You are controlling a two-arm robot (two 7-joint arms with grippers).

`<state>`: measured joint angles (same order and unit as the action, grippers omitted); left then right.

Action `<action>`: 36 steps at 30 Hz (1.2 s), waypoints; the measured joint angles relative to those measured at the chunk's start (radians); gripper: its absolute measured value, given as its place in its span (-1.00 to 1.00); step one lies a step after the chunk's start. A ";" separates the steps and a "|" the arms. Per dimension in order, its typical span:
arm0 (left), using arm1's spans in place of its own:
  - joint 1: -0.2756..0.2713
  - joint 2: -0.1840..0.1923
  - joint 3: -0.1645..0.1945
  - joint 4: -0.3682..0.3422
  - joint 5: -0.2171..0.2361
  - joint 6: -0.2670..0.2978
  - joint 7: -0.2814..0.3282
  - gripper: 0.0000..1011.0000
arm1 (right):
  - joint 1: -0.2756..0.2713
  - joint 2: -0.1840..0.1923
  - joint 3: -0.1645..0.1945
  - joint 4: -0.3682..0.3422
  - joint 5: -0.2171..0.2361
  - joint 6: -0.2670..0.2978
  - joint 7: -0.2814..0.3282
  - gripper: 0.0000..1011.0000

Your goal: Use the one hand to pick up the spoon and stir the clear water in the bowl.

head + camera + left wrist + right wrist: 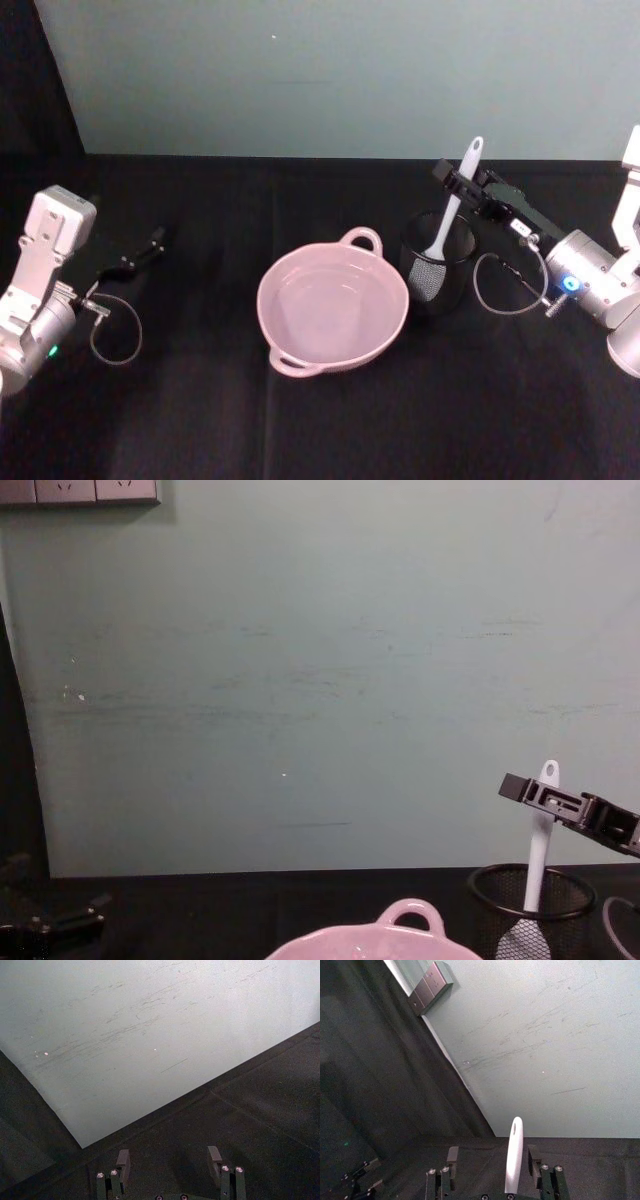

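- Right tool (462,187): black two-fingered end of the right arm, reached out above the cup at the spoon's handle. In the right wrist view the handle stands between spread fingers (452,1156), nearer one side; released, not yet clamped.
- White plastic spoon (447,222): long slim handle with a hole at its end, flat wide head. It stands head-down and leaning in the cup, handle up, which leaves the shaft free for a side grasp.
- Black wire-mesh cup (440,270): round holder just right of the bowl, keeping the spoon upright.
- Pale pink bowl (297,345): loop handles on its rim, clear water inside, at the centre of the black tabletop (200,420).
- Left tool (140,255): parked low at the left, fingers (123,1160) apart, holding nothing.
- Labels, writing: none readable.
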<state>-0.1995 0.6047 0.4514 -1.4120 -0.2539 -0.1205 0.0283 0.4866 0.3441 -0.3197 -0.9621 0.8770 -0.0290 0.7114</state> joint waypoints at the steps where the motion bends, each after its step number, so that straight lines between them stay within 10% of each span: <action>1: 0.000 0.000 0.000 0.000 0.000 0.000 0.000 1.00 | 0.000 0.000 0.000 0.000 0.000 0.000 0.000 0.71; 18: 0.000 0.000 0.000 0.000 0.000 0.000 0.000 1.00 | -0.045 0.054 -0.018 -0.097 -0.243 -0.192 -0.165 0.98; 36: 0.000 0.000 0.000 0.000 0.000 0.000 0.000 1.00 | -0.237 0.146 0.084 -0.304 -0.312 -0.255 -0.250 0.98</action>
<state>-0.1995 0.6047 0.4513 -1.4120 -0.2539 -0.1205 0.0283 0.2491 0.4899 -0.2359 -1.2657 0.5650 -0.2842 0.4616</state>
